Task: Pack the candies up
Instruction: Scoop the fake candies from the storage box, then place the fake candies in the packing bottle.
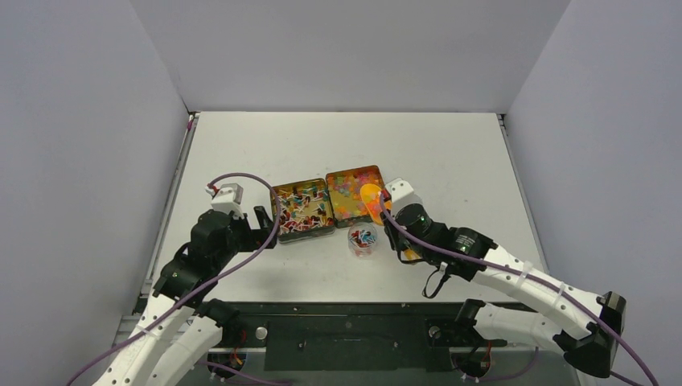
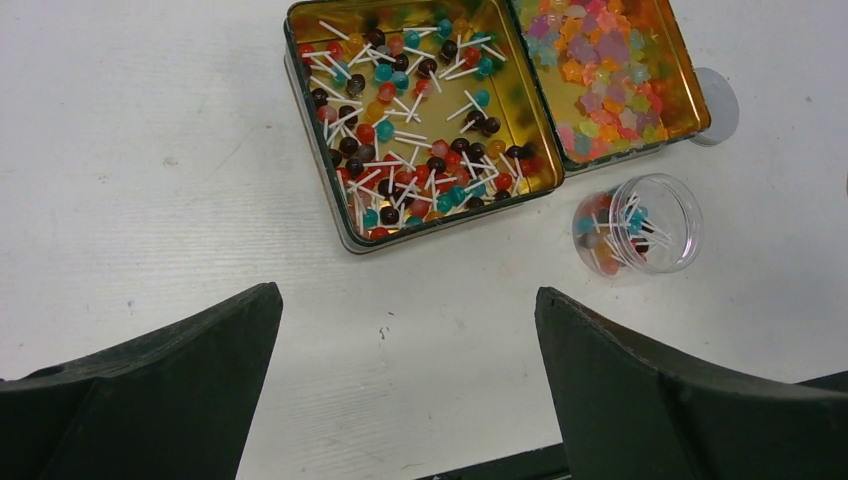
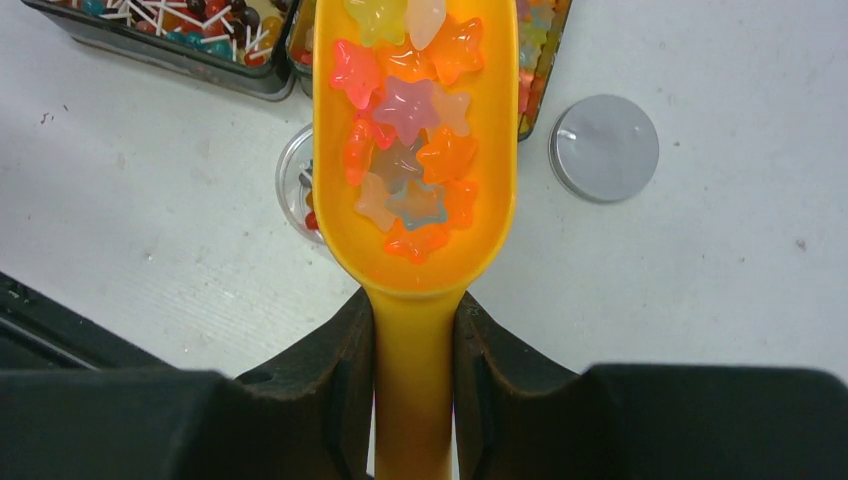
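Note:
An orange scoop [image 3: 415,275] is held level, its bowl full of star-shaped candies [image 3: 405,105]. My right gripper [image 3: 413,320] is shut on the scoop's handle. The scoop [image 1: 372,201] hovers over the near edge of the right tin [image 1: 354,170], which holds star candies [image 2: 600,70]. A small clear jar [image 3: 293,185] with a few lollipop candies [image 2: 625,235] shows under the scoop's left side. The left tin [image 2: 522,110] is full of lollipop candies [image 2: 420,130]. My left gripper [image 2: 408,320] is open above bare table, near that tin's front-left corner [image 1: 261,225].
A grey round lid [image 3: 604,147] lies flat on the table to the right of the scoop, beside the right tin [image 3: 548,60]. The two tins [image 1: 304,233] touch side by side mid-table. The jar [image 1: 363,240] stands just in front of them.

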Robot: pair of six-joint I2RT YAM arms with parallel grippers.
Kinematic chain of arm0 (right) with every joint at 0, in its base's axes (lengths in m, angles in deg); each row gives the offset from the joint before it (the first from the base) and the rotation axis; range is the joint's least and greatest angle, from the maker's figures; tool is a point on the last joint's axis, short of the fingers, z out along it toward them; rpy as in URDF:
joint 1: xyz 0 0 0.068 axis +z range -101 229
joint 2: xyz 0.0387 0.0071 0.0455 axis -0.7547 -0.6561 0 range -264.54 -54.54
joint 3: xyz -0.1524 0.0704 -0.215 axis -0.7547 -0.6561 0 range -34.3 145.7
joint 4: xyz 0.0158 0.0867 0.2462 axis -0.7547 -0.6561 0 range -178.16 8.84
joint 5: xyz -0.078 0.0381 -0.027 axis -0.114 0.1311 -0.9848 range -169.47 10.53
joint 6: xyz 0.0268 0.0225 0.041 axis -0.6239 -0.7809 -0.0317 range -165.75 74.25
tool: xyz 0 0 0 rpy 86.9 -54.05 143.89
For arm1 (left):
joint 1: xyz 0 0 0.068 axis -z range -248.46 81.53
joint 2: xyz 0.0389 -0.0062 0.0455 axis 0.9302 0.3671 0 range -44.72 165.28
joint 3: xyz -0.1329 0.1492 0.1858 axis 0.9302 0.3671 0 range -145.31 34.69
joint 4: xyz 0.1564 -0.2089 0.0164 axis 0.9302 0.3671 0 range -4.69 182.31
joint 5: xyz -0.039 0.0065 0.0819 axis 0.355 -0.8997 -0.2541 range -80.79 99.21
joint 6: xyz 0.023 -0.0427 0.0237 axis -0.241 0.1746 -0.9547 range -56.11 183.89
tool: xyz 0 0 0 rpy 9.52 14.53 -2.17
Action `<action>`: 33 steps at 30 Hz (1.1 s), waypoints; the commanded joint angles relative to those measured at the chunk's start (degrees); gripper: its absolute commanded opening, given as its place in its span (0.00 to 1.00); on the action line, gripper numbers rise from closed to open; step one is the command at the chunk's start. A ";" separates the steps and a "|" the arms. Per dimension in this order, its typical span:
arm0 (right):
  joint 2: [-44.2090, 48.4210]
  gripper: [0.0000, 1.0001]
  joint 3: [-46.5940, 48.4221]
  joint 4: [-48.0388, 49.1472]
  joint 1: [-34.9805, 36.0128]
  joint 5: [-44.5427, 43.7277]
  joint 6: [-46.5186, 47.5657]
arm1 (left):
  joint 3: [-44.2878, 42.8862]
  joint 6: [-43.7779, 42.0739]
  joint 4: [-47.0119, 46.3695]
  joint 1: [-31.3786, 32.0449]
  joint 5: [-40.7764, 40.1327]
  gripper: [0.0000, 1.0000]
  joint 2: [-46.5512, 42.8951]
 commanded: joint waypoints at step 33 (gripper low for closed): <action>-14.25 0.00 18.06 -33.77 8.92 10.89 -16.24 | -0.19 -1.48 -3.86 0.11 3.50 0.96 -1.35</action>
